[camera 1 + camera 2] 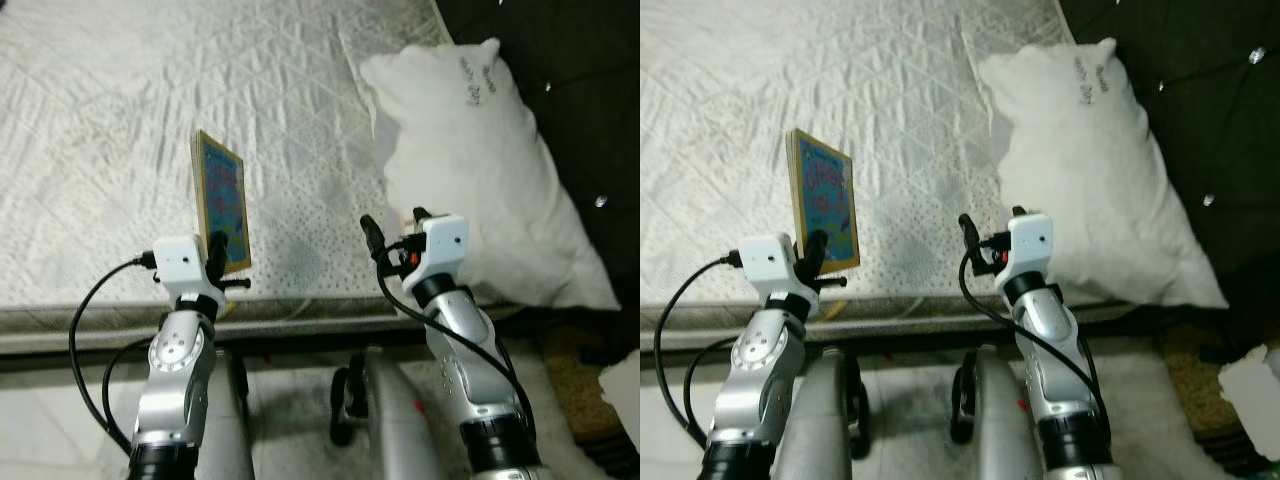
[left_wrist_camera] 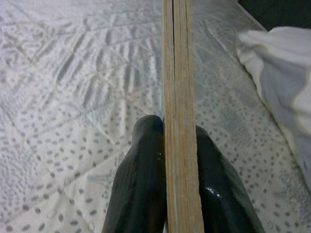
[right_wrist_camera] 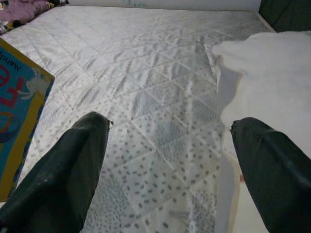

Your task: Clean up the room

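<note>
Book (image 1: 222, 200) upright in left gripper (image 2: 167, 145) (right gripper (image 3: 170, 145) spread) above bed (image 1: 90, 120).

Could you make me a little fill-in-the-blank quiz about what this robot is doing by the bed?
1. The left gripper has its fingers shut on a thin ____.
2. The right gripper is ____ and holds nothing.
3. The white pillow lies on the robot's ____ side of the bed.

Missing words: book; open; right
</note>
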You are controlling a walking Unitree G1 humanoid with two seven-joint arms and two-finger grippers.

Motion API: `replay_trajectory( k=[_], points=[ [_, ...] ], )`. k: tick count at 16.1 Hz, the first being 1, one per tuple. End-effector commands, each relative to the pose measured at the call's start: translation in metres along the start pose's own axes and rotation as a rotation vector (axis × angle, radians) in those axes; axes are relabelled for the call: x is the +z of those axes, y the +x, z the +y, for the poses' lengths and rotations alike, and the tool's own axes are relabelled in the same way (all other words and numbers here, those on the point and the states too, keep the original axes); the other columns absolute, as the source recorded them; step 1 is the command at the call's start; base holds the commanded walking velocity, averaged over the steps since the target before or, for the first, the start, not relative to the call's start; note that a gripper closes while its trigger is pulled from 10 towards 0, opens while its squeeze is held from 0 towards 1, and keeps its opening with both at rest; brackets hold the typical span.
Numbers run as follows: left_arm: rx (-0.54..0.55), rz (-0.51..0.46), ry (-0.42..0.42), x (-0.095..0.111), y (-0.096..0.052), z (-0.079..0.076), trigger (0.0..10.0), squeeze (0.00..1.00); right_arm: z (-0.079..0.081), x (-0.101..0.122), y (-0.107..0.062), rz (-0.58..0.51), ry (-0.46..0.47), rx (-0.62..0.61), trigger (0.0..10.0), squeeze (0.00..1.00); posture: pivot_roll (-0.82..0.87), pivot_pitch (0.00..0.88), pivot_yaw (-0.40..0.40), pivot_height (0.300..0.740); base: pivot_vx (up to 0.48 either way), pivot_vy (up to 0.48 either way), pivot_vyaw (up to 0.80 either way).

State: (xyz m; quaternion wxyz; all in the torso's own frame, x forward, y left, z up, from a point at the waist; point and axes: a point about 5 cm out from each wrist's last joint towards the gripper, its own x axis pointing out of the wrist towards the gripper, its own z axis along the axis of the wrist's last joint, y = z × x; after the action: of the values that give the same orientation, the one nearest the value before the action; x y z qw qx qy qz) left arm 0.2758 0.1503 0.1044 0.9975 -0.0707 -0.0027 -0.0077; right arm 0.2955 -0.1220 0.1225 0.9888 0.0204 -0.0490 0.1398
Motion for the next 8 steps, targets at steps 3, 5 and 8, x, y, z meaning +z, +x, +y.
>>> replay_trajectory(
  k=[3, 5, 8],
  points=[
    [0.008, -0.023, 0.0, 0.0029, 0.0002, -0.0002, 10.0, 0.0, -0.0004, -0.0047, -0.0027, 0.017, -0.004, 0.004, 10.0, 0.0, 0.01, 0.253, -0.043, 0.572, 0.0, 0.0, 0.0],
    [0.011, -0.026, 0.003, 0.003, 0.0002, 0.0003, 10.0, 0.0, -0.0008, -0.0054, -0.002, 0.018, -0.002, 0.005, 10.0, 0.0, 0.01, 0.249, -0.042, 0.572, 0.0, 0.0, 0.0],
    [0.009, -0.041, -0.013, 0.0059, -0.0008, 0.0035, 10.0, 0.0, -0.0022, -0.0059, -0.0012, 0.019, -0.01, 0.005, 10.0, 0.0, 0.02, 0.246, -0.041, 0.572, 0.0, 0.0, 0.0]
  ],
)
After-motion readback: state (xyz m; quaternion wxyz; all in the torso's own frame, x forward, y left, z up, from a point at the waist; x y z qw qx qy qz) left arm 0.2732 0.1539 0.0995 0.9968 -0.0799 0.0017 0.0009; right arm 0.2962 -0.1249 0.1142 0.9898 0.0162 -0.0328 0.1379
